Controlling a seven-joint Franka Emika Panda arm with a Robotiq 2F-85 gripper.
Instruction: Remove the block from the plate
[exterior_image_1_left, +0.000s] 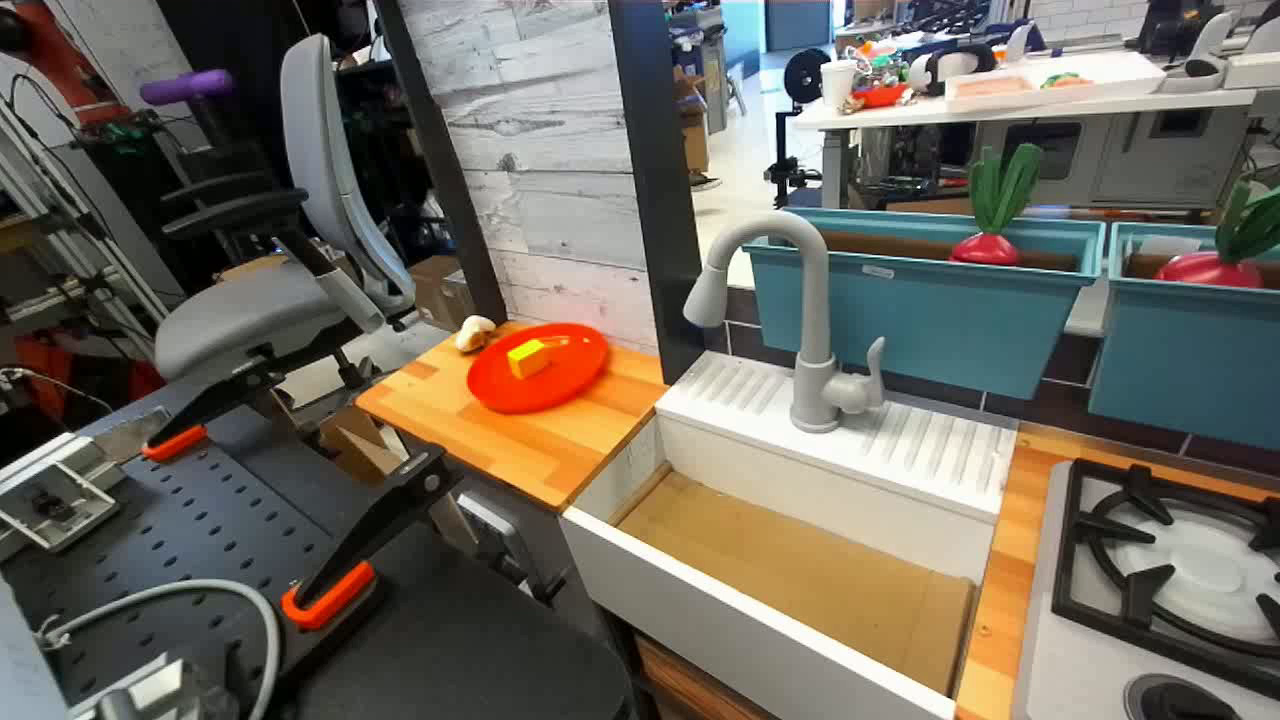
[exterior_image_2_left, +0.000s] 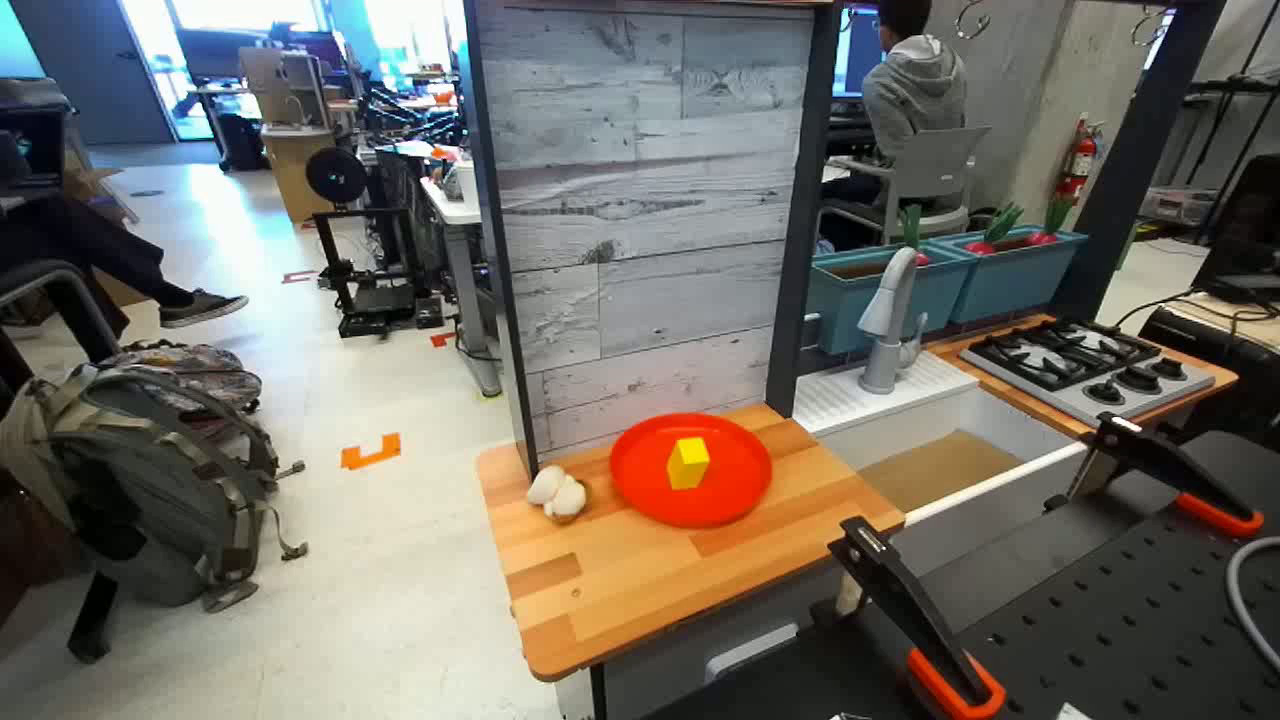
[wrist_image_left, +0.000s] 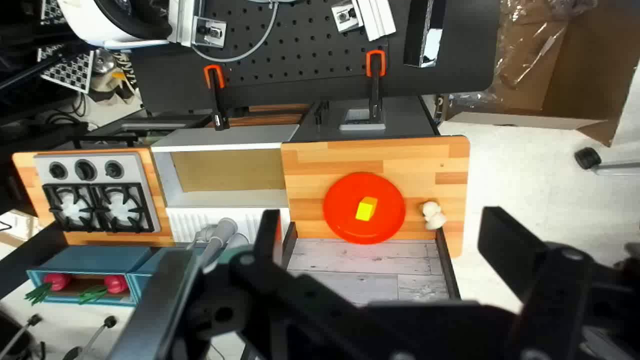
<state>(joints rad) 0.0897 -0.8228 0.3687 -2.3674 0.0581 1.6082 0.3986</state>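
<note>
You are pointing your gripper (wrist_image_left: 381, 216), spread wide and empty, at the yellow block (wrist_image_left: 366, 208), which is resting on the red plate (wrist_image_left: 342, 207) well beyond the fingers (wrist_image_left: 507, 245), showing in their gap.

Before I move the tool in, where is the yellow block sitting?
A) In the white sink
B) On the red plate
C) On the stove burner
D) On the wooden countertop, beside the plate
B: in both exterior views the yellow block rests on the red plate, with red surface showing around it, and the wrist view agrees.
</note>
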